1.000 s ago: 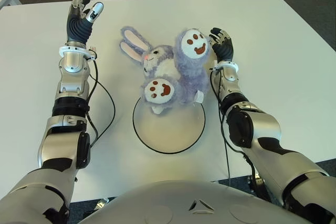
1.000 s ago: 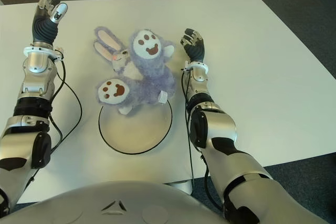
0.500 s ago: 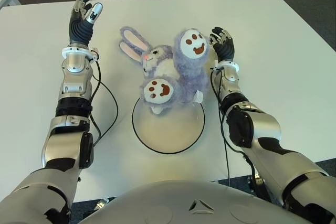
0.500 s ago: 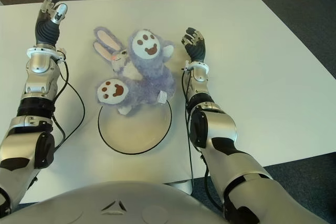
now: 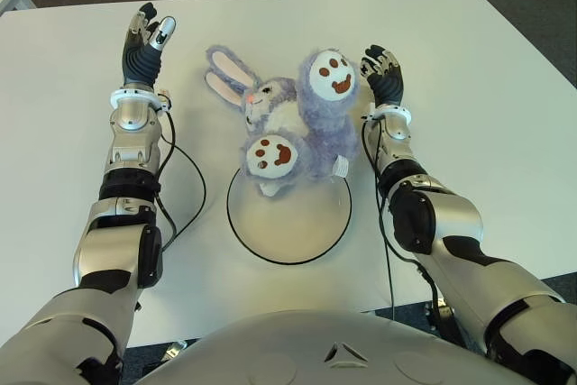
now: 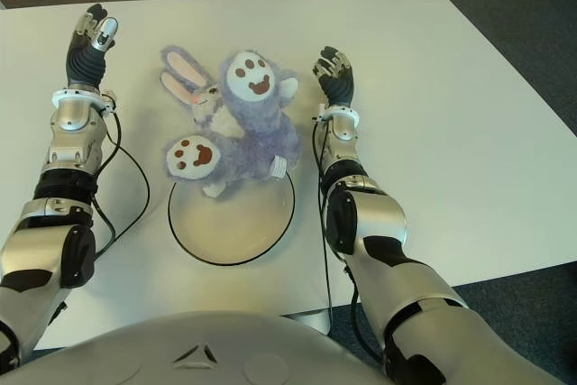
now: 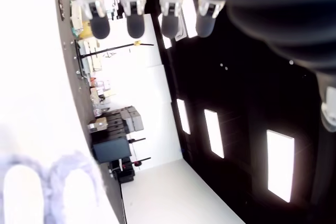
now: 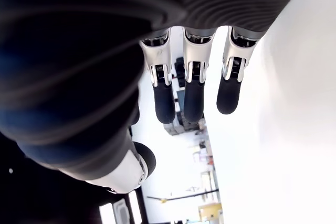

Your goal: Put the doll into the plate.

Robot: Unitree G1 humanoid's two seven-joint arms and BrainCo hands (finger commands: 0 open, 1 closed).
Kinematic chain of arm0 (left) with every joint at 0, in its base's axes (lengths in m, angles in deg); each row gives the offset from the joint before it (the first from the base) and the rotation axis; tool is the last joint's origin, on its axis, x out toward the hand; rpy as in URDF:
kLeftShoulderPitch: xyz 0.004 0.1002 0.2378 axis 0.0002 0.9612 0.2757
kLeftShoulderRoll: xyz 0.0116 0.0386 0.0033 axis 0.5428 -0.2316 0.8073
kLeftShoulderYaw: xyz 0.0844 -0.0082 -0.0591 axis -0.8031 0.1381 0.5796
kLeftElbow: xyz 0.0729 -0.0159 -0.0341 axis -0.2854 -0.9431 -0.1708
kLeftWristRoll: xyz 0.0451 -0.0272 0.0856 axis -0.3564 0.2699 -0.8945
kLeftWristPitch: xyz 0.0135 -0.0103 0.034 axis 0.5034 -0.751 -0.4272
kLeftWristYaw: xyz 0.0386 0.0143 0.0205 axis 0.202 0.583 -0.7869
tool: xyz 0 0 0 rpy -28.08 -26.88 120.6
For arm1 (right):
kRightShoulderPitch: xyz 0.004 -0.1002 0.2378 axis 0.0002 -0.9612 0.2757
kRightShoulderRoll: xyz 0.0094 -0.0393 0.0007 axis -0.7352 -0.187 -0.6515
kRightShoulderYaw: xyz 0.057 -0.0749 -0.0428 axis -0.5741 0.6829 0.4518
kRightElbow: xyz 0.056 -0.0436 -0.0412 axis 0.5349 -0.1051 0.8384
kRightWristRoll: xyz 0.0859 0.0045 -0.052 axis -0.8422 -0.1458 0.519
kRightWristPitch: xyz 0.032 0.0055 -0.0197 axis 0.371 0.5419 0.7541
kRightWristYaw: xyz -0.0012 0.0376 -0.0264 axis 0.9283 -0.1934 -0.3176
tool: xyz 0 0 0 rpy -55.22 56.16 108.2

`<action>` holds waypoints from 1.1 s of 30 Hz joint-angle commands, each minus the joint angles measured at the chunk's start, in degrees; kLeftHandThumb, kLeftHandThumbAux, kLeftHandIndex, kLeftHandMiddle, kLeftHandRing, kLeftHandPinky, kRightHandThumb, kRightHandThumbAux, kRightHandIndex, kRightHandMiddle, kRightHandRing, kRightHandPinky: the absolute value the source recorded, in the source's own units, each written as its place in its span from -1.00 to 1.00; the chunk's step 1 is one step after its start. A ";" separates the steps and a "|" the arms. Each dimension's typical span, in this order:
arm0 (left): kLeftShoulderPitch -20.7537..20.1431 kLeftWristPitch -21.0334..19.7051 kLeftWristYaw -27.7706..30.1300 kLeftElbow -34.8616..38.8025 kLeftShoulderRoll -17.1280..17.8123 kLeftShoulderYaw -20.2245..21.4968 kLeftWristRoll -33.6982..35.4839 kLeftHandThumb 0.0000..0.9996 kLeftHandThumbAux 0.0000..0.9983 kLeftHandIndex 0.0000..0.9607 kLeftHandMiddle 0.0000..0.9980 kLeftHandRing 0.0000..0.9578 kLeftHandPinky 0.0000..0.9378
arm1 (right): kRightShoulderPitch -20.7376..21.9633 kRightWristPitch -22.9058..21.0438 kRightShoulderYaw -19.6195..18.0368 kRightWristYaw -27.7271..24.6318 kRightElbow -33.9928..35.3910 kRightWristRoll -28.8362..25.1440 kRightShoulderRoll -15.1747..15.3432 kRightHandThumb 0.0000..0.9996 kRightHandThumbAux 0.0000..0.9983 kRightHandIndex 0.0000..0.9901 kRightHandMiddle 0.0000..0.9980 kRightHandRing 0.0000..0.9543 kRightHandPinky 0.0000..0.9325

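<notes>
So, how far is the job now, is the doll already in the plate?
Not yet. The fluffy purple rabbit doll lies mostly on the white table, only its lower foot and rump overlapping the far rim of the round white black-edged plate. Neither hand holds it: the left hand and right hand are open on either side. Grasping and placing remain.

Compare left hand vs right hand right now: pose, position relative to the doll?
The left hand shows well clear of the doll, with bare table between them; the right hand shows close beside the doll's raised foot. The left hand reaches farther up the table than the right hand. Shared: both hands have fingers extended and hold nothing, one on each side of the doll, which lies only partly over the plate.
</notes>
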 commanded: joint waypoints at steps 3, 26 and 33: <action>-1.29 0.89 1.68 -3.42 -0.73 0.29 1.22 -1.00 -0.21 -1.00 -0.95 -1.00 -1.00 | 0.00 0.23 -0.28 -0.07 -0.04 -0.82 -0.44 0.07 0.70 -0.57 -0.57 -0.59 -0.54; -2.50 0.25 2.95 -9.18 -1.66 0.73 3.53 -1.00 -0.20 -1.00 -0.96 -1.00 -1.00 | 0.00 0.52 -0.23 0.04 0.16 -0.55 -0.63 0.03 0.69 -0.61 -0.61 -0.61 -0.55; -2.64 1.05 2.43 -10.96 -1.96 0.48 3.23 -1.00 -0.20 -1.00 -0.96 -1.00 -1.00 | -0.12 0.78 0.10 -0.01 0.17 -0.23 -0.53 -0.17 0.76 -0.68 -0.63 -0.63 -0.57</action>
